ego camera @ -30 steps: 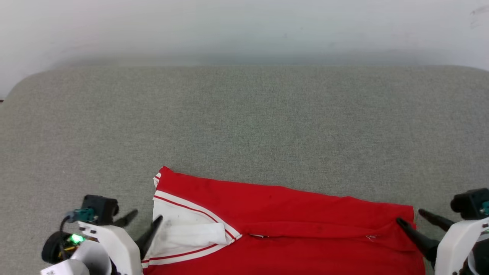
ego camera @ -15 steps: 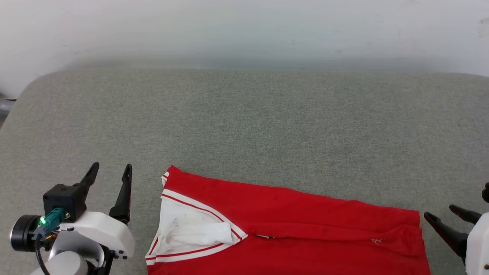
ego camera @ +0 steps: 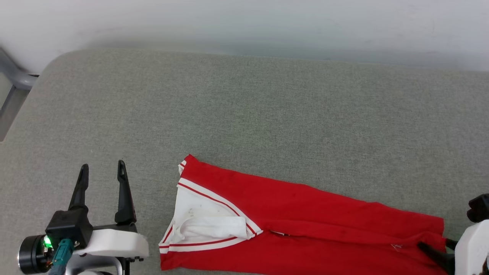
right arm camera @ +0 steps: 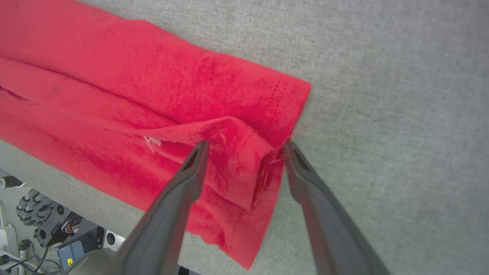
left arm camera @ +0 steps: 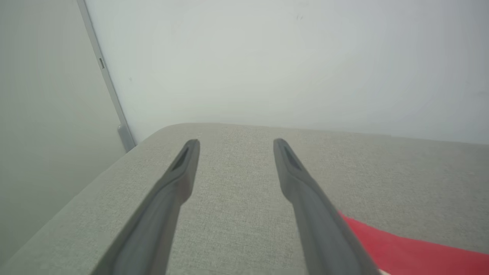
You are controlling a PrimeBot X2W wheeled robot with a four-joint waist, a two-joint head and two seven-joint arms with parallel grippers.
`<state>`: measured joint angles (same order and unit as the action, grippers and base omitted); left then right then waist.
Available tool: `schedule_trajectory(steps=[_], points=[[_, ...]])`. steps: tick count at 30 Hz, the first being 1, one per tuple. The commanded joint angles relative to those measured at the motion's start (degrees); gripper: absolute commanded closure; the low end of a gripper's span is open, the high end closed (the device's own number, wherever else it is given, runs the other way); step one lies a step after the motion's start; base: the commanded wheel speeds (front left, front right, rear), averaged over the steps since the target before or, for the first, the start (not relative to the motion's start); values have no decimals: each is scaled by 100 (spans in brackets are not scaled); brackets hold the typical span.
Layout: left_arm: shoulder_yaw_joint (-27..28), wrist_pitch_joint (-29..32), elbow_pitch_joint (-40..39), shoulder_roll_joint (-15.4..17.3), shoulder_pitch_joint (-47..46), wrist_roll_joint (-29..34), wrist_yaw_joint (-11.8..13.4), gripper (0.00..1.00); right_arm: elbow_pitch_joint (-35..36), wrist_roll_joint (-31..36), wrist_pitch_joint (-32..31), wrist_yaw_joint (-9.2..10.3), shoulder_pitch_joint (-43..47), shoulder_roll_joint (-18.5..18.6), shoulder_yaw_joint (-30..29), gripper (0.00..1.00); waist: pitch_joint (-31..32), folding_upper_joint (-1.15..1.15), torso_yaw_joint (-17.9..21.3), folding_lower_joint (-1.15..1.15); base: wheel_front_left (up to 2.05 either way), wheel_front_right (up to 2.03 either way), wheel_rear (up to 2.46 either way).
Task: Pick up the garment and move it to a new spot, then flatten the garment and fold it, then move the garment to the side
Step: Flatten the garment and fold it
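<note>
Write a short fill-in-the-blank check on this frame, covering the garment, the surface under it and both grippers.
1. The garment lying on the grey padded surface is mostly ___ in colour.
2. Its neck area, at the end nearer the left gripper, is ___.
3. The left gripper is ___, with nothing between its fingers.
4. The right gripper has its fingers on either side of a folded corner of the ___.
Missing words: red; white; open; garment.

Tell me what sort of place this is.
Probably an indoor robot test room rather than a home: a grey fabric-covered table stands against a bare white wall, with one red garment on it and cabled hardware below its edge.
</note>
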<state>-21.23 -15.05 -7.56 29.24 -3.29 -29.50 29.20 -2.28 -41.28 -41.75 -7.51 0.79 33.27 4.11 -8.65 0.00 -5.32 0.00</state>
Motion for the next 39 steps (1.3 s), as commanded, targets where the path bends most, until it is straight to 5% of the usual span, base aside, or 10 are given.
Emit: schedule_trajectory(steps=[1,14,16,17,27,39], points=[[128,-14,26,-133,132,153,-72,0,-82,-38,-5,5,-84,-60,39,0,-31,0,-47,0,0,0,0],[1195,-14,110,-1551,644,1671,-942,0,-1188,-139,296,2,-7,-343,845,0,-94,0,-225,0,0,0,0],[1310,-14,120,-1692,674,1855,-1093,0,-1256,-201,382,-6,2,-367,998,90,-86,0,-219,0,0,0,0],[1354,-14,142,-1763,683,1921,-1175,0,-1267,-225,443,-8,-14,-379,1063,100,-82,0,-208,0,0,0,0],[1874,-15,191,-2175,767,2402,-1730,0,-1376,-404,1012,16,-291,135,823,100,6,0,-76,0,0,0,0],[2054,-15,244,-2333,873,2733,-2007,0,-2181,-177,1242,9,-445,815,98,100,101,0,-10,0,0,0,0]])
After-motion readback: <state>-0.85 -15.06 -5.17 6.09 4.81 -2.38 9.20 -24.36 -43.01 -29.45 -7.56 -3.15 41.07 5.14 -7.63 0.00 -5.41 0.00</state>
